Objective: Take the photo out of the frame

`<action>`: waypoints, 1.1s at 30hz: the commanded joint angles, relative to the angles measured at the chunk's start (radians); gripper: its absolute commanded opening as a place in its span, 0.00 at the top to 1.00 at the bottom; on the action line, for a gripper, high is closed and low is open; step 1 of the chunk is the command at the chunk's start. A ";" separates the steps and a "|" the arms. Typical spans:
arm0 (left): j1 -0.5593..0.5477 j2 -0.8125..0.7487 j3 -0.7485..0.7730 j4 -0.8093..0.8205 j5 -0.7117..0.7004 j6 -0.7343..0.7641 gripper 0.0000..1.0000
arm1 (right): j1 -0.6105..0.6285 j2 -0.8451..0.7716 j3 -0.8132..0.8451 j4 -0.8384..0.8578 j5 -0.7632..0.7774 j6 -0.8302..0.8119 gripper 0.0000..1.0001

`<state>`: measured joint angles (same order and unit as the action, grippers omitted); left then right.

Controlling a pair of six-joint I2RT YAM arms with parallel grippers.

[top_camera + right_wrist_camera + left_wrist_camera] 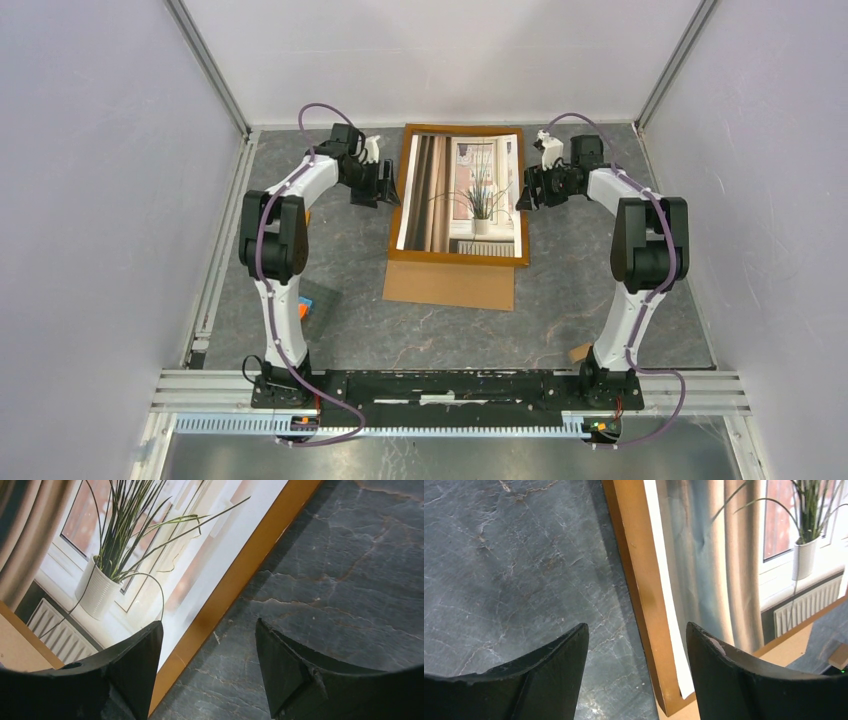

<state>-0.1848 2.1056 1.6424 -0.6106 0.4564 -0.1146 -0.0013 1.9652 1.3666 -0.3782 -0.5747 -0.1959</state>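
Photo (pixel 462 192), 1 print, lies face up inside 1 frame (pixel 455 258) on the table (pixel 560 300). 1 brown board (pixel 450 287) sticks out beneath, its far part hidden. 2 grippers flank the frame: left gripper (pixel 385 187) and right gripper (pixel 527 188), jaws spread wide, holding nothing.

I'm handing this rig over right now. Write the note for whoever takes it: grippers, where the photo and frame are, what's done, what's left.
Left gripper: open, holding nothing, its fingers either side of the frame's left border.
Right gripper: open, holding nothing, at the frame's right border, one finger over the photo, the other over the table.
Photo: face up within the frame, mid-table.
Done: the brown backing board is only partly out from under the frame's near side.
Left: take the photo clear of the frame.
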 commanded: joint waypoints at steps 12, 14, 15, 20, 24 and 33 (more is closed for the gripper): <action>-0.036 0.057 0.027 -0.035 0.006 0.113 0.40 | 0.007 0.098 -0.009 0.023 -0.046 0.087 0.37; -0.045 0.052 0.019 -0.044 0.013 0.114 0.46 | 0.007 0.091 -0.028 0.015 -0.058 0.081 0.39; -0.047 0.048 0.009 -0.045 0.016 0.113 0.49 | 0.007 0.088 -0.038 0.013 -0.062 0.077 0.40; -0.048 -0.002 -0.072 -0.046 0.025 0.113 0.68 | 0.008 0.060 -0.113 -0.005 -0.091 0.058 0.53; -0.048 -0.051 -0.141 -0.045 0.028 0.113 0.74 | 0.008 0.024 -0.180 -0.004 -0.113 0.056 0.62; -0.048 -0.181 -0.295 -0.045 0.039 0.151 0.87 | 0.010 -0.076 -0.304 -0.010 -0.124 0.019 0.69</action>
<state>-0.2314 1.9957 1.4040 -0.6407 0.5087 -0.0330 -0.0021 1.9163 1.1286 -0.2798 -0.6876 -0.1184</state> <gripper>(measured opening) 0.160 0.418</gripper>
